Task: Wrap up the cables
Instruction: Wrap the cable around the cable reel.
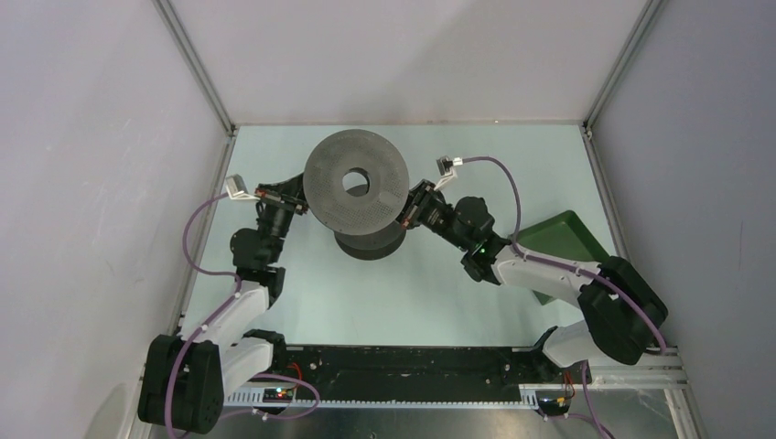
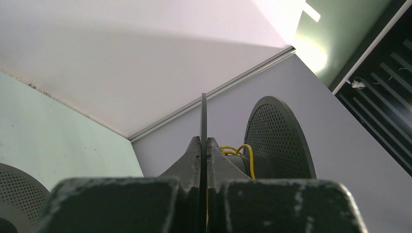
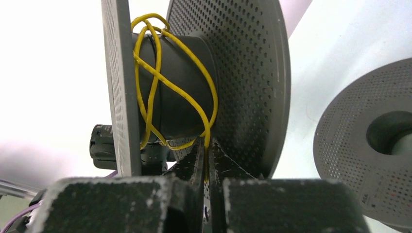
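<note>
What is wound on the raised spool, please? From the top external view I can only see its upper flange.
Observer: A yellow cable loops loosely around the hub of the raised spool, crossing over itself.
Operator: Is the right gripper holding that cable?
Observer: Yes, the right gripper is shut on the yellow cable, which runs down into its jaws.
Operator: And what does the left one hold?
Observer: The left gripper is shut on the thin edge of one flange.

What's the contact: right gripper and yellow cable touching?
Touching. Right wrist view: the yellow cable runs down into the right gripper, pinched between its shut fingers.
</note>
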